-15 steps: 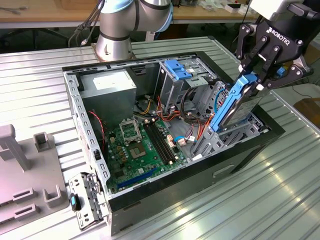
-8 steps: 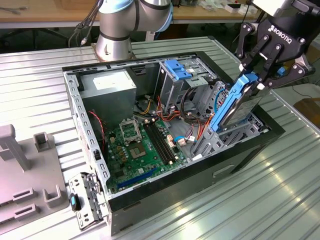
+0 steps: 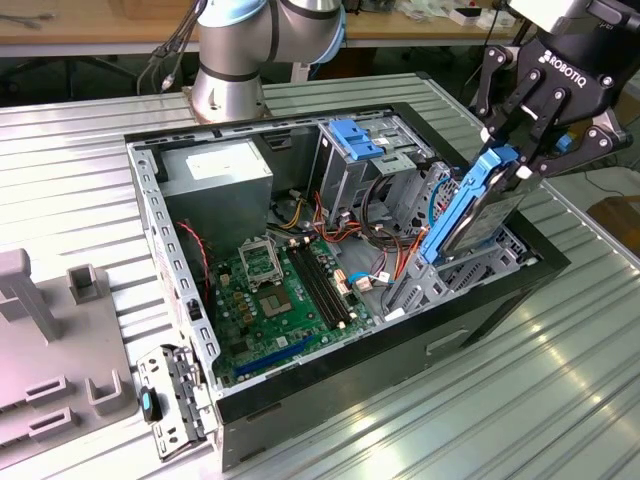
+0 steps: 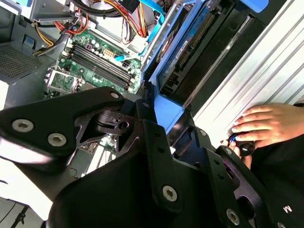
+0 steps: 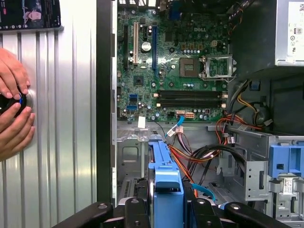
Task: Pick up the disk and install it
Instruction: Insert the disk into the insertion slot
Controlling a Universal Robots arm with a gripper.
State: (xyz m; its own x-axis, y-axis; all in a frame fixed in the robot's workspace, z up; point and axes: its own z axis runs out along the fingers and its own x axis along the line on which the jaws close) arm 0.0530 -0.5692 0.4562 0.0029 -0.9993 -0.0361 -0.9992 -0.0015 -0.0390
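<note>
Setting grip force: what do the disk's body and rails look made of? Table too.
Disk body: likely bare grey metal, dull sheen. Rails: probably moulded plastic, uniform bright blue, smooth. Table: apparently aluminium or steel, ribbed, strongly reflective.

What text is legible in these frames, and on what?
On the gripper housing, exterior view: white brand lettering, not quoted.
On the power supply label: too small to read.
On the motherboard: a DELL logo; other markings too small to read.
On the white tag of the blue bracket: too small to read.
On the disk, clamped in the gripper: no readable print.
</note>
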